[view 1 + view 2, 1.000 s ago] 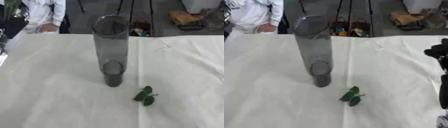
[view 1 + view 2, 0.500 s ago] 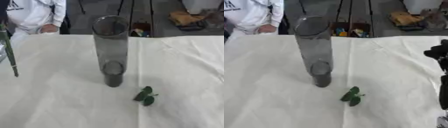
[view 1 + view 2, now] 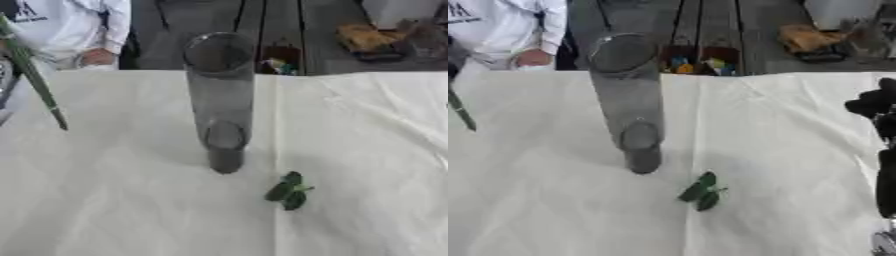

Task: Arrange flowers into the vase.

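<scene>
Vase point(image 3: 220, 100): tall, clear, smoky-grey cylinder, upright near the middle of the worktop point(image 3: 122, 200). Mouth open, nothing inside; thick dark base at the bottom.

Worktop covered in a white cloth, creased on the right side.

Leaf sprig point(image 3: 289, 190): small, dark green, a few leaves on a short bit of stalk. Lies flat on the cloth near the vase, on its near right side, not touching it.

Stem point(image 3: 35, 82): long, thin, green. Enters from the upper left corner and slants down and to the right; lower tip hangs above the left part of the cloth, well apart from the vase. Upper end runs out of view at the edge. No flower head in sight. What carries it is cut off by the edge; something dark beside the stem at the top left, too little of it to make out.

Right hand point(image 3: 877, 107): black, at the right edge of the right eye view only, raised over the right side of the worktop, well apart from vase and sprig. Holds nothing that shows. Cannot tell whether the fingers are curled or straight; they merge into one dark shape.

Left hand: not identifiable in either view.
</scene>
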